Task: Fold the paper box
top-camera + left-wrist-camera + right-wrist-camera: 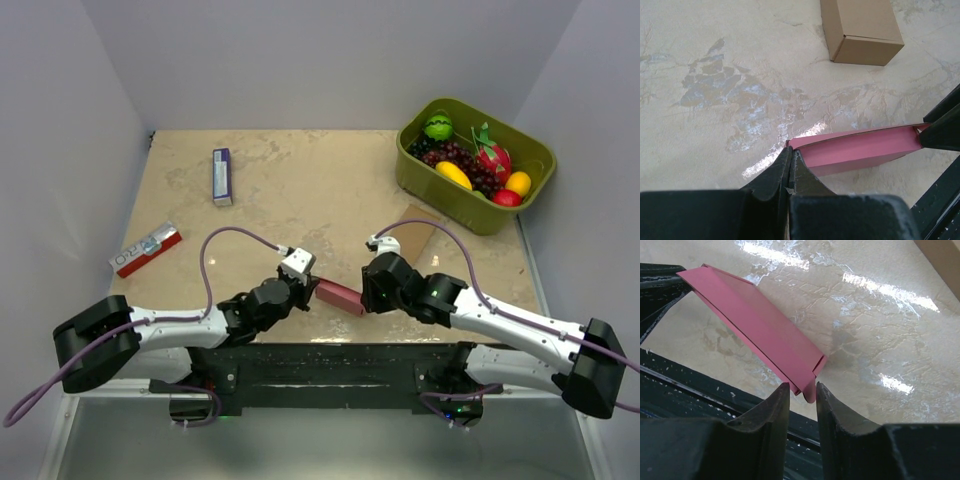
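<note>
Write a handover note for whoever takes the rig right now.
Left gripper: shut on one end of the paper box.
Right gripper: open, fingers either side of the flap at the box's other end, a small gap showing; no firm grip visible.
Box: held between the two arms, off the table, near its front edge. It looks opened into shape, not flat.
Done: box picked up, left grip set.
Left: probably close the right fingers on the flap, then tuck the flaps.
</note>
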